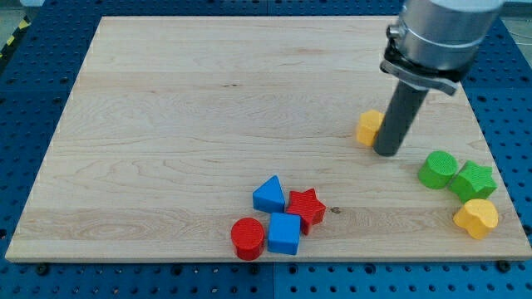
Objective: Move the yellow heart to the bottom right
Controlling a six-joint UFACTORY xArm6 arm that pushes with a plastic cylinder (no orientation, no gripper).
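The yellow heart [476, 218] lies at the board's bottom right corner, just below the green star [474, 180]. My tip [386, 152] stands at the right of the board's middle, well up and to the left of the heart. It is right next to a small yellow block [368, 127], on that block's right side; I cannot tell if they touch.
A green round block [437, 169] sits just left of the green star. At the bottom centre are a blue triangle [268, 194], a red star [305, 207], a blue block [284, 233] and a red cylinder [248, 238]. The wooden board [208, 116] lies on a blue perforated table.
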